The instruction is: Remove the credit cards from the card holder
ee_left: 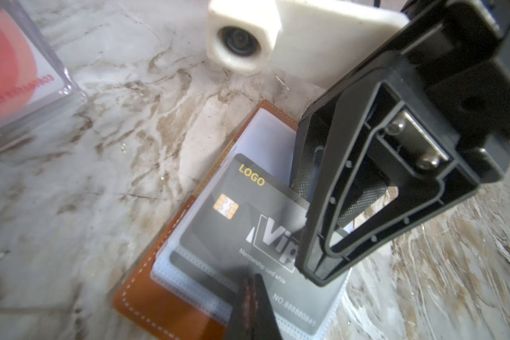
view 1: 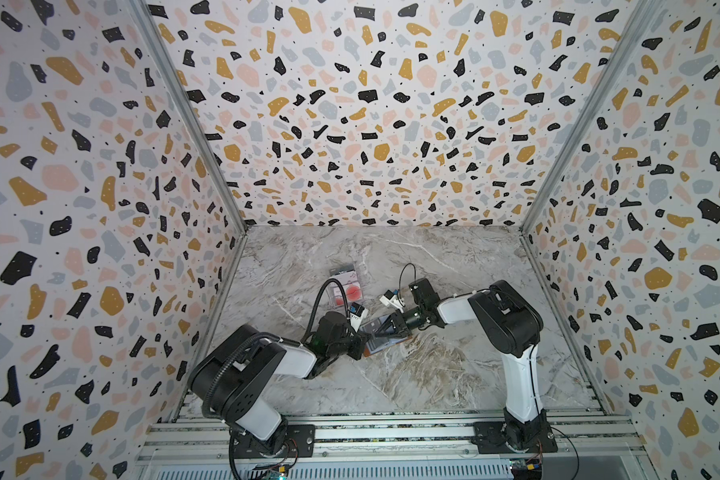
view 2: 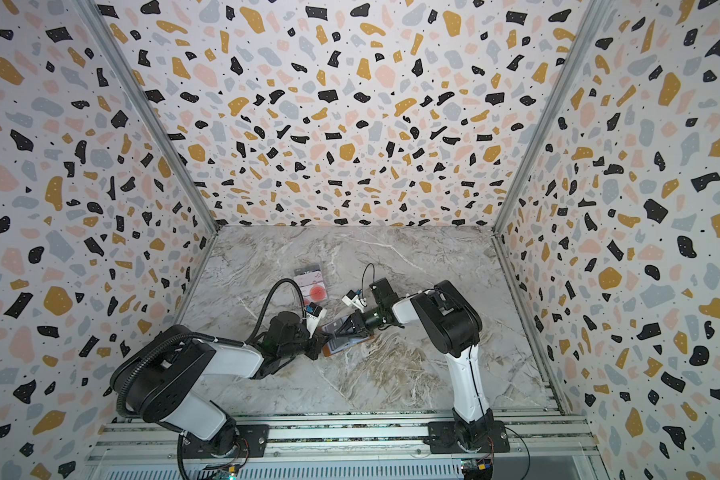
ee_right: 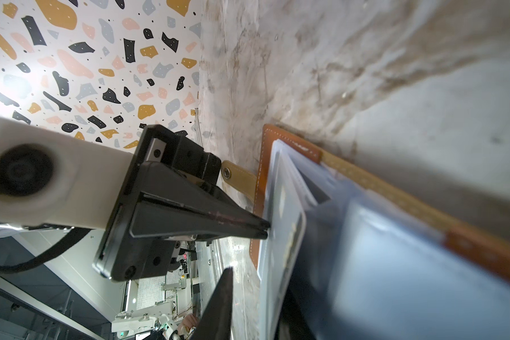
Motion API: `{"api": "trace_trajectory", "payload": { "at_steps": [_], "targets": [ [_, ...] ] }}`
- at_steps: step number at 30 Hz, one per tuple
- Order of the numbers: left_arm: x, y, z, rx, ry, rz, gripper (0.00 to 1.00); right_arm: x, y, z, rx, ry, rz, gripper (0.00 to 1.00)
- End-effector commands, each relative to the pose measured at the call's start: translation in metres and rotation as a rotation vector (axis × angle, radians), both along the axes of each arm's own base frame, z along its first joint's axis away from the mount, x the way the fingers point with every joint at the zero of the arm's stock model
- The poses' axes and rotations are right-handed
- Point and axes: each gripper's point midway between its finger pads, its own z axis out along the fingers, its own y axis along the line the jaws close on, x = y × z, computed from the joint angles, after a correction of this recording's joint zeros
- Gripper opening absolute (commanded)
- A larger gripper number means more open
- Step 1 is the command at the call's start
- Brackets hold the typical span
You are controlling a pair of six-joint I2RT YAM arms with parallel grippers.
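Leather card holder (ee_left: pixel 147 297) lies open showing grey Vip card (ee_left: pixel 248 226); left tool (ee_right: pixel 266 230) pressed together, right tool (view 1: pixel 377 330) spread.

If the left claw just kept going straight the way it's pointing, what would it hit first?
The card holder. The left gripper, shut, seems to touch its clear sleeves at the tip, with the grey Vip card right ahead.

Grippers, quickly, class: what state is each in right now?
Left gripper: shut, tips against the card holder.
Right gripper: open, jaws apart around the grey card.
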Motion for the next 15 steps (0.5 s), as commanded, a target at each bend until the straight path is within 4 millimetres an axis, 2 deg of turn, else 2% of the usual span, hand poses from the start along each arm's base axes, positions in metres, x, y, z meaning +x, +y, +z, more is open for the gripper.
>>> {"api": "trace_trajectory", "payload": {
  "at_steps": [1, 6, 15],
  "targets": [
    [-0.018, 0.015, -0.032, 0.072, 0.098, 0.03, 0.0, -0.002, 0.002, 0.01, 0.032, -0.007, 0.023, 0.24],
    [-0.019, 0.015, -0.041, 0.092, 0.121, 0.036, 0.0, 0.002, -0.003, 0.015, 0.032, -0.018, 0.012, 0.24],
    [-0.018, 0.016, -0.045, 0.107, 0.131, 0.044, 0.0, 0.009, -0.013, 0.02, 0.03, -0.025, -0.014, 0.22]
  ]
}}
